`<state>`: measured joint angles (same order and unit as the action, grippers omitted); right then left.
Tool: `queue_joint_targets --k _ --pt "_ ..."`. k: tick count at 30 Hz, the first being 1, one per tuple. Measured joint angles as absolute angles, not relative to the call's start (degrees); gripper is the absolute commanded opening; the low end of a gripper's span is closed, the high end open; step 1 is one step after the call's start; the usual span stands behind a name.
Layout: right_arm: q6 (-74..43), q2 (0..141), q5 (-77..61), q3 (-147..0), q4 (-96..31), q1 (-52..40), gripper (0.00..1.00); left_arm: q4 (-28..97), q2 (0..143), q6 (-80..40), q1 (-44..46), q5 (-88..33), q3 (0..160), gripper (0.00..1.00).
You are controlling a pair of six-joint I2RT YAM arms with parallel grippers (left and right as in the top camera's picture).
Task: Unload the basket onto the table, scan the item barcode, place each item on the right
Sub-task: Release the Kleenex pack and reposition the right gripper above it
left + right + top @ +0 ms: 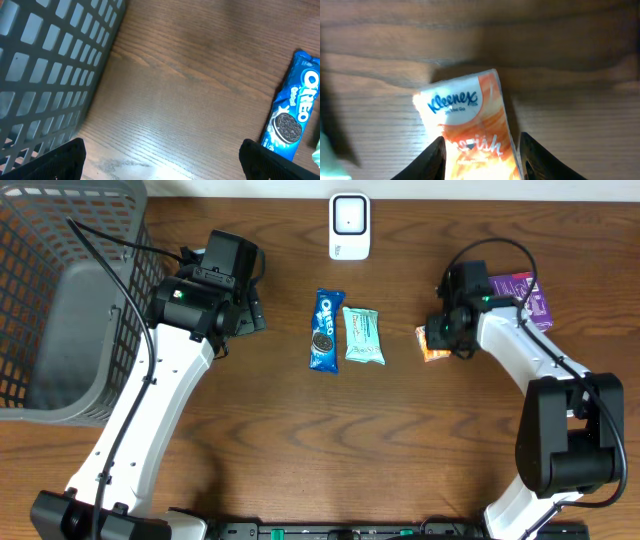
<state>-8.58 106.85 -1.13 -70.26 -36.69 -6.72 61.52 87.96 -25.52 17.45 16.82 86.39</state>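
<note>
The right gripper is seen clamped on an orange Kleenex pack at the table's three o'clock. The left gripper is held wide open at ten o'clock.

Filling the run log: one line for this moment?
left gripper open, by basket; right gripper shut on Kleenex; scanner unused

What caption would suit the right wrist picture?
Black jaws clasp an orange-and-white Kleenex tissue pack over the brown wooden table.
</note>
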Motion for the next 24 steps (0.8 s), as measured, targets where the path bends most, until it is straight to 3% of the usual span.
queue_joint_targets --k 10,24 --pt "-10.0 104.7 -1.8 -78.2 -48.7 -6.7 0.01 61.5 88.0 -25.5 17.5 16.8 86.4 0.98" --pt "-10.3 104.7 -4.7 -68.6 -43.2 -11.5 0.01 61.5 88.0 -25.5 17.5 16.8 86.4 0.98"
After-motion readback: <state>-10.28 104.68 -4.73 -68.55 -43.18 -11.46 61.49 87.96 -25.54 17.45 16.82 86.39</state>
